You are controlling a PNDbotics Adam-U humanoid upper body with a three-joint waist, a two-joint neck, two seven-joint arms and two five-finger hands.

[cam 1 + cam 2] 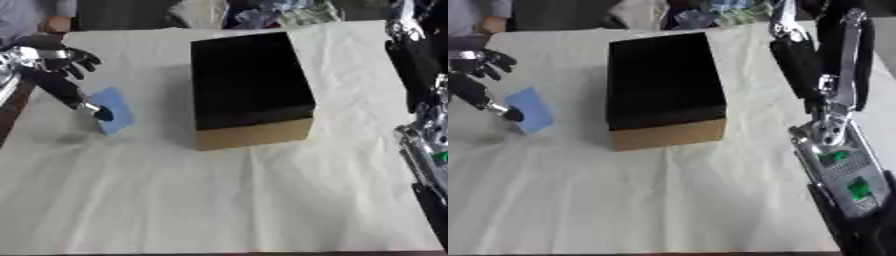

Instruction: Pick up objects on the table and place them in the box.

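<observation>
The left hand [54,61] hovered with fingers spread, its thumb tip above a blue card [116,109] lying just below it on the cloth [219,200]. The box [249,85] stood to the hand's right. The right hand's fingers could not be made out.

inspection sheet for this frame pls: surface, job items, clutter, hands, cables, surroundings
Surface: table under a wrinkled cream cloth.
Job's things: black box with tan front, mid-table; whether it is open cannot be told. Blue card left of it, tilted, apart from the box.
Clutter: nothing seen on the cloth.
Hands: left hand above the card, fingers spread, one long finger over the card, not touching it. Right hand shows at the right edge.
Cables: nothing seen.
Surroundings: mixed items beyond the far edge, unclear.
</observation>
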